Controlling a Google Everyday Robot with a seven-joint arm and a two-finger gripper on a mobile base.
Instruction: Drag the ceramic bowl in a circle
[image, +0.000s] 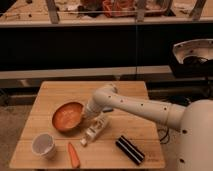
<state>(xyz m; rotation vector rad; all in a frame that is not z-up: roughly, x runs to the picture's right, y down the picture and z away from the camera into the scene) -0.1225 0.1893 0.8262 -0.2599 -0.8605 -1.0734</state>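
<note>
The ceramic bowl (67, 116) is a wide, shallow orange-red dish lying on the left half of the wooden table (60, 92). My white arm reaches in from the lower right across the table. My gripper (88, 114) is at the bowl's right rim and touches or overlaps it. The bowl is upright and looks empty.
A white cup (44, 145) stands at the front left. An orange carrot (73, 155) lies next to the cup. A pale bottle (96, 129) lies on its side just right of and in front of the bowl. A black box (130, 149) lies at the front right. A dark shelf runs behind the table.
</note>
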